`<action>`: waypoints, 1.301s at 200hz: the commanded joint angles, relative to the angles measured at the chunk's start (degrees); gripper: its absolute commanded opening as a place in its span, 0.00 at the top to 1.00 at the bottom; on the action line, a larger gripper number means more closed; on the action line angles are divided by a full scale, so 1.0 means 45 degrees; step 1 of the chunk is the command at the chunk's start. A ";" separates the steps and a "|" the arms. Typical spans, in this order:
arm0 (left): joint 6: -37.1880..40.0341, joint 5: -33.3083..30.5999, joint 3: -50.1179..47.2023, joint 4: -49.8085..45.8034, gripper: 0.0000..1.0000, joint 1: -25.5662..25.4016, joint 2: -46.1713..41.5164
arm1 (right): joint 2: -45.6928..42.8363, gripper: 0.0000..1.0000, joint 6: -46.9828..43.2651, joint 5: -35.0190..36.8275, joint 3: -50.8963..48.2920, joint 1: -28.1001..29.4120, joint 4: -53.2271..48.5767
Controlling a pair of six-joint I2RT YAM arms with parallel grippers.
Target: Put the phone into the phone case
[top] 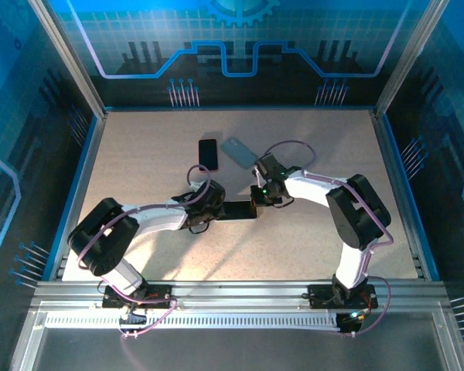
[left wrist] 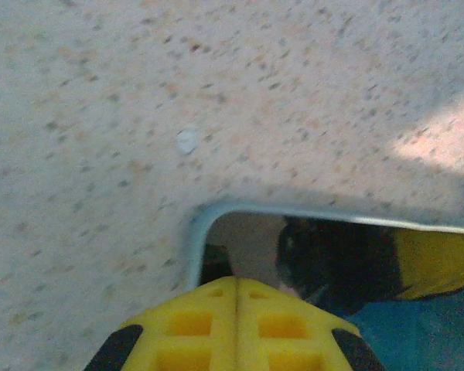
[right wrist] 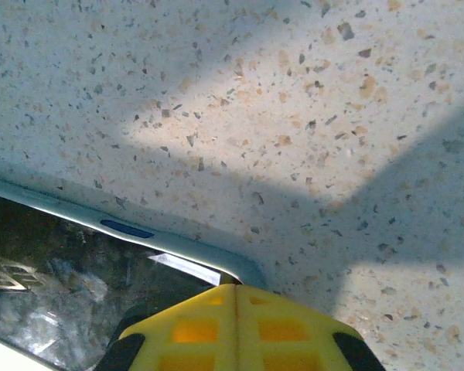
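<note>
Phone: we see a dark flat slab (top: 238, 211) at the middle of the table (top: 139, 154), lying long-ways from 9 to 3 o'clock between the two arms.
Left jaws: the left gripper (top: 221, 209) sits at the phone's 9 o'clock end. In its wrist view the gripper (left wrist: 237, 282) has both yellow fingers closed along a seam with nothing between them.
Phone from the left wrist: a rounded corner lies just past the tips, and the phone's body (left wrist: 332, 263) spreads toward 3 o'clock.
Right jaws: the right gripper (top: 257, 203) sits at the phone's 3 o'clock end. Its wrist view shows the gripper (right wrist: 236, 287) pressed shut the same way.
Phone from the right wrist: a corner meets the tips, and the phone's face (right wrist: 54, 294) runs off toward 9 o'clock.
Contact: we cannot tell whether the tips touch the phone.
Phone surface: glossy black and mirror-like, with a thin pale rim and a small blue oblong on the edge.
Rim: we cannot tell whether it is frame or case.
Table surface: matte, speckled beige.
Blue-grey case (top: 238, 151): matte with rounded corners, at the phone's 12 o'clock, well apart.
Black slab (top: 208, 154): flat rectangle at 11 o'clock, beside the case.
</note>
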 commanded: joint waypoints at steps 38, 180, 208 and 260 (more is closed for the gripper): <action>0.0036 -0.0028 -0.0462 -0.3043 1.00 -0.0659 -0.2234 | -0.0858 1.00 0.0431 -0.2216 -0.0621 -0.0072 -0.0909; -0.1825 -0.0330 -0.1750 -0.1464 1.00 -0.2414 -0.2023 | -0.0765 1.00 0.0669 -0.2733 -0.1941 -0.0162 0.0346; -0.2304 -0.0348 -0.1776 -0.2118 1.00 -0.2203 -0.2172 | -0.0083 1.00 0.0817 -0.2939 -0.1220 0.0178 0.0477; -0.3155 -0.0608 -0.2465 -0.4263 1.00 -0.1699 -0.4086 | 0.1151 1.00 0.1235 -0.3222 0.0628 0.0870 0.0549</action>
